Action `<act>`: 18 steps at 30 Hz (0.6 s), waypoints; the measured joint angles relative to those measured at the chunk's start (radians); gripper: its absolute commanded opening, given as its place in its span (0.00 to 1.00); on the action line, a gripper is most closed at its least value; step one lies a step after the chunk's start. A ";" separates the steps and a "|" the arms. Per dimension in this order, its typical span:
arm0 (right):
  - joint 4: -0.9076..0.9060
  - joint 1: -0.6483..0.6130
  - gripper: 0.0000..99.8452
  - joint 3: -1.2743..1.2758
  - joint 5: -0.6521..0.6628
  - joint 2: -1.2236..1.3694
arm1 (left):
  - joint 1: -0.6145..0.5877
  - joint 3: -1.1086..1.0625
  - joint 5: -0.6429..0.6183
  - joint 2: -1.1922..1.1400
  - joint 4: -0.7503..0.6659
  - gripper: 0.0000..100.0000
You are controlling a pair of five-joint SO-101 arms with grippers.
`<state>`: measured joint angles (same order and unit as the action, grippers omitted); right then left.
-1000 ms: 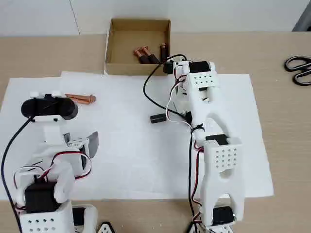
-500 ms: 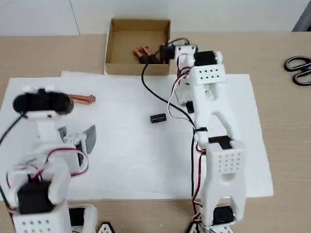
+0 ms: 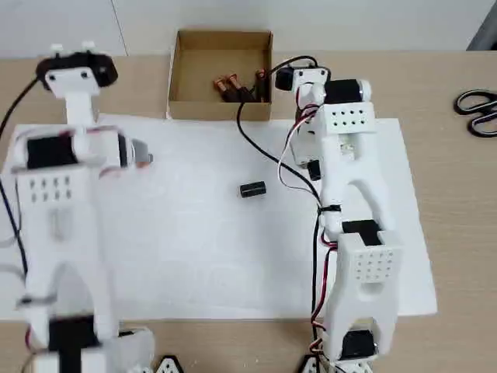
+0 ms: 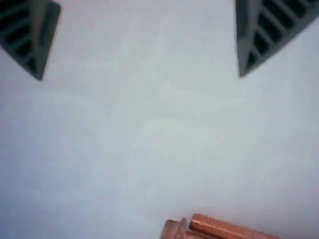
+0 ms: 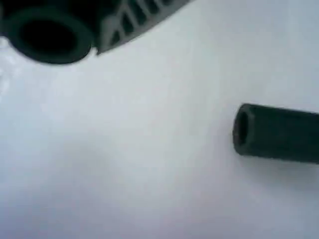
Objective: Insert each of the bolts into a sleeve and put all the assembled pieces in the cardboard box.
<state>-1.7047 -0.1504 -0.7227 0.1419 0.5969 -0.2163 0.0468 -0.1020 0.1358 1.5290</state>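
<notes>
Pale wood worktop [image 3: 435, 70] carries a white sheet [image 3: 194, 249] across its middle, with both arms based at the near edge. Scissors [image 3: 475, 111] lie off the sheet at the far right.

At the far edge of the sheet stands the box [image 3: 175, 78], open at the top. Inside it, toward its right half, lie several assembled pieces [image 3: 233, 84], copper bolts in black sleeves, close together.

One loose sleeve [image 3: 252, 189] lies on its side near the middle of the sheet, between the two arms and well apart from the box. The right wrist view shows its open mouth and dark body on the paper.

The left arm [image 3: 70, 155] stretches over the left side of the sheet, its far end past the paper's far edge. The left pincer [image 4: 139, 74] is spread wide and holds nothing; its two dark ribbed fingers [image 4: 30, 40] stand far apart above bare paper. A copper bolt [image 4: 219, 230] lies flat on the sheet just beside that gap, touching neither finger.

The right arm [image 3: 349, 179] reaches up the right side of the sheet, its wrist just beside the box's right wall. Of the right pincer [image 5: 134, 22] a ribbed part shows, with a dark tube mouth [image 5: 50, 35] close against it. I cannot tell whether this pincer is open or closed, or whether it grips that tube.
</notes>
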 measured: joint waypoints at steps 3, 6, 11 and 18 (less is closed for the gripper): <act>-0.003 0.003 0.06 0.000 0.000 0.000 | -0.044 0.087 -0.095 -0.143 0.000 0.24; -0.003 0.000 0.06 0.000 0.000 0.000 | -0.081 0.160 -0.166 -0.259 0.000 0.24; -0.003 0.000 0.06 0.000 0.000 0.000 | -0.087 0.245 -0.207 -0.402 0.000 0.24; -0.003 0.000 0.06 0.054 0.000 0.000 | -0.087 0.262 -0.451 -0.516 -0.014 0.24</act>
<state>-1.7077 -0.1504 -0.6690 0.1419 0.5969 -0.3038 0.3092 -0.5531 -0.3798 1.5152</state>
